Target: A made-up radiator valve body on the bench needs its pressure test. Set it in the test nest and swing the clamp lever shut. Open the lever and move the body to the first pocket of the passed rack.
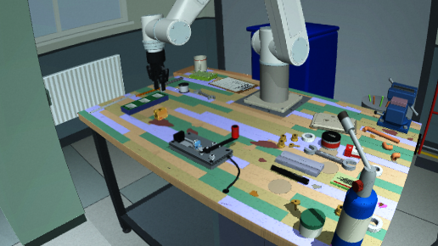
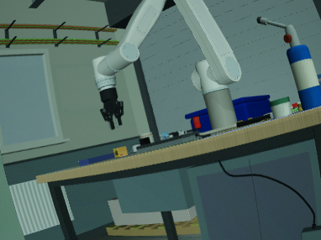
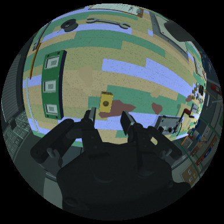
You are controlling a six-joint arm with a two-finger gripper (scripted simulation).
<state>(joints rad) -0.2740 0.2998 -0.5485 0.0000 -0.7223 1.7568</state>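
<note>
The brass valve body (image 1: pixel 161 113) (image 2: pixel 120 152) (image 3: pixel 105 101) lies on the bench between the passed rack (image 1: pixel 144 103) (image 3: pixel 52 84) and the test nest (image 1: pixel 201 149) (image 3: pixel 168 124), apart from each. My gripper (image 1: pixel 160 82) (image 2: pixel 112 118) (image 3: pixel 109 117) hangs well above the brass valve body, open and empty. The rack is a green-topped blue tray with three pale pockets. The nest is a grey plate whose black clamp lever, with a red knob (image 1: pixel 234 131), lies across it toward the right.
The robot's base (image 1: pixel 278 80) stands behind the nest at mid-bench. A wrench (image 3: pixel 108 22), a black spool (image 1: pixel 183 87), a cup (image 1: pixel 200 63) and trays lie at the far end; fittings, a torch (image 1: pixel 357 203) and a vise (image 1: pixel 398 106) crowd the right.
</note>
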